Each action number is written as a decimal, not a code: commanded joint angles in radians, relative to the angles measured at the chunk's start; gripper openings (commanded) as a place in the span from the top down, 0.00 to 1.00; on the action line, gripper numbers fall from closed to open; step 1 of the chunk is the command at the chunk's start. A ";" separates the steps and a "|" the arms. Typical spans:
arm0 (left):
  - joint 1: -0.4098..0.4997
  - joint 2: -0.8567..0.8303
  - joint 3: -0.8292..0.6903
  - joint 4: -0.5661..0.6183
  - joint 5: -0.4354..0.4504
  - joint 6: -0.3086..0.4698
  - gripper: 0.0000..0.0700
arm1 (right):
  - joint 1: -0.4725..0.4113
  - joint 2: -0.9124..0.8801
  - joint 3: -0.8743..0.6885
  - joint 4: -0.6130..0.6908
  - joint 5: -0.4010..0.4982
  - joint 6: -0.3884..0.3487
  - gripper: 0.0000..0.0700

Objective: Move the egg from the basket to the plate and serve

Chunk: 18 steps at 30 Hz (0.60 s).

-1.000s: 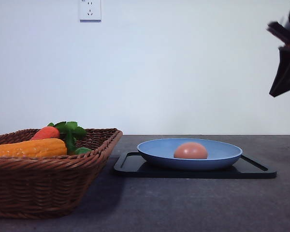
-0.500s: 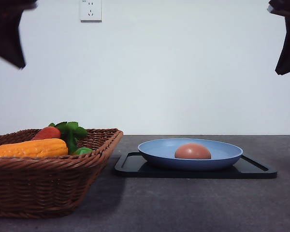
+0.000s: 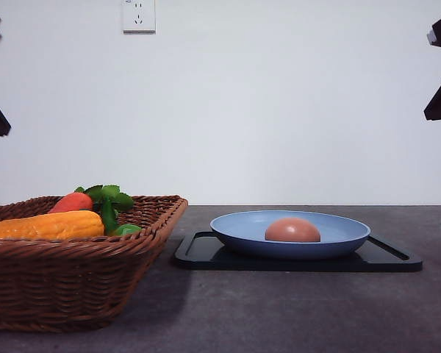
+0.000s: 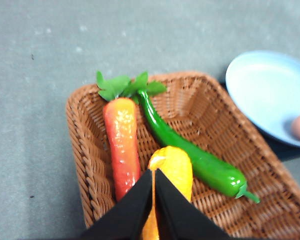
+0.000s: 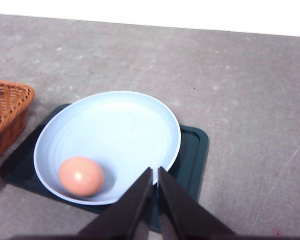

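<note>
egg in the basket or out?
Out. The egg lies in the blue plate on the black tray; the basket holds only vegetables.

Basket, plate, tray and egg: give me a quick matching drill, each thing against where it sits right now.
Things:
1. egg
2. plate
3. carrot
4. tray

Places:
A. on the black tray
B. in the wicker basket
C. in the blue plate
D. flat on the grey table, right of the basket

Pairs: 1-C, 2-A, 3-B, 4-D
</note>
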 commanded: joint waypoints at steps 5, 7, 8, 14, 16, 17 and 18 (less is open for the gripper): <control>-0.005 0.006 0.010 0.004 0.001 -0.016 1.00 | 0.003 0.004 0.004 0.011 0.004 0.012 1.00; -0.005 0.006 0.010 0.004 0.001 -0.016 1.00 | 0.003 0.004 0.004 0.010 0.005 0.012 1.00; -0.005 0.006 0.010 0.004 0.001 -0.016 1.00 | 0.003 0.004 0.004 0.011 0.005 0.012 1.00; -0.008 -0.074 0.008 -0.037 -0.007 -0.015 1.00 | 0.003 0.004 0.004 0.010 0.004 0.012 1.00; -0.008 -0.165 0.008 -0.064 -0.006 -0.003 1.00 | 0.003 0.004 0.004 0.010 0.004 0.012 1.00; -0.007 -0.229 0.008 -0.078 -0.006 0.030 1.00 | 0.003 0.004 0.004 0.010 0.005 0.012 1.00; -0.006 -0.283 0.007 -0.085 -0.006 0.040 1.00 | 0.003 0.004 0.004 0.010 0.005 0.012 1.00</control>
